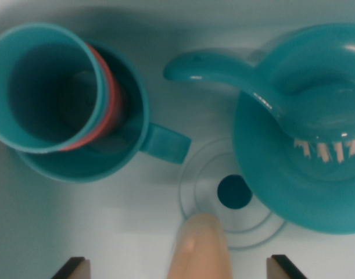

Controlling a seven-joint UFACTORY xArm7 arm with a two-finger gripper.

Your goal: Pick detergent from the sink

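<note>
Peach detergent (pixel 199 247) top sits right of centre between my gripper (pixel 180 268)'s spread, empty fingertips (pixel 72 268), long axis toward camera.

Only the tips of the robot's two fingers (pixel 72 268) show at the bottom edge of the wrist view: dark, angular wedges, each capped with a pale tan pad face.
</note>
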